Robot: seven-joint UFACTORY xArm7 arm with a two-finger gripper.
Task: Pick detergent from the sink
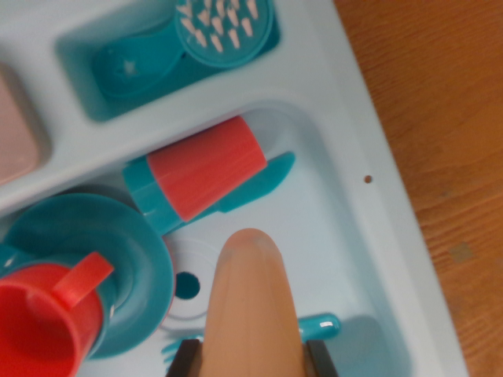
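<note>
The gripper (251, 355) clasps a smooth, rounded peach detergent bottle (250, 302) above the pale plastic sink (346, 236).

The sink (377, 259) is showing smooth, pale blue plastic with a soft sheen. The table (440, 118) is looking like grained, matt wood. The red cup (47, 322) and teal plate (141, 259) are gleaming as glossy plastic. The orange detergent bottle (250, 306) is looking smooth and matt.
</note>
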